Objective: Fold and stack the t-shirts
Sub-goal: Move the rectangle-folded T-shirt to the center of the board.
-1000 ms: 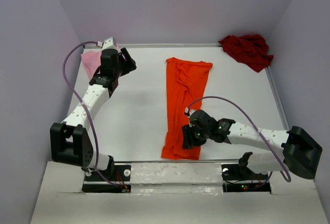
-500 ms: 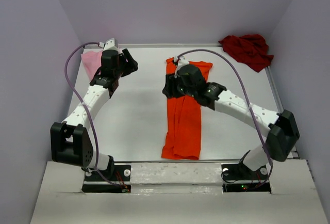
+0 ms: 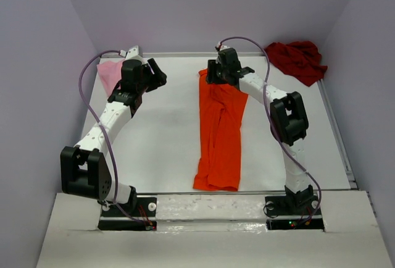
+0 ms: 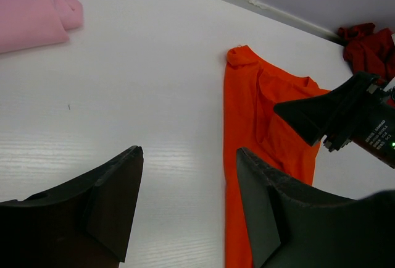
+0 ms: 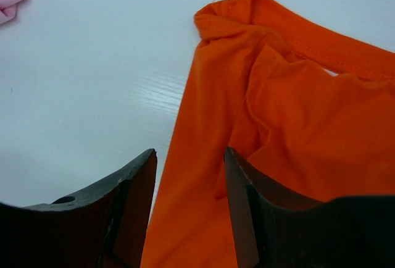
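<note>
**Workspace seen from above and from both wrists.** A bright orange cloth t-shirt (image 3: 219, 132), folded lengthwise into a long narrow strip, lies flat on the white table (image 3: 166, 132). It runs from the far middle to the near edge, between the two arms. A light pink cloth t-shirt (image 3: 109, 73) sits in the far left corner. A dark red cloth t-shirt (image 3: 296, 58) lies crumpled in the far right corner, well apart from the orange one. The left gripper (image 3: 155, 75) hangs over bare table just beside the pink t-shirt, its jaws spread wide with nothing between them; the left wrist view shows both dark fingers (image 4: 117, 200) clear of any cloth. The right gripper (image 3: 212, 73), on an outstretched arm, is at the far end of the orange t-shirt, above its left corner. Its jaws are likewise spread. In the right wrist view the fingers (image 5: 241, 181) straddle the strip's folded left edge, one over white table, the other over orange cloth. Whether the tips touch the fabric cannot be told. The far end of the strip is rumpled, with a stitched hem showing
</note>
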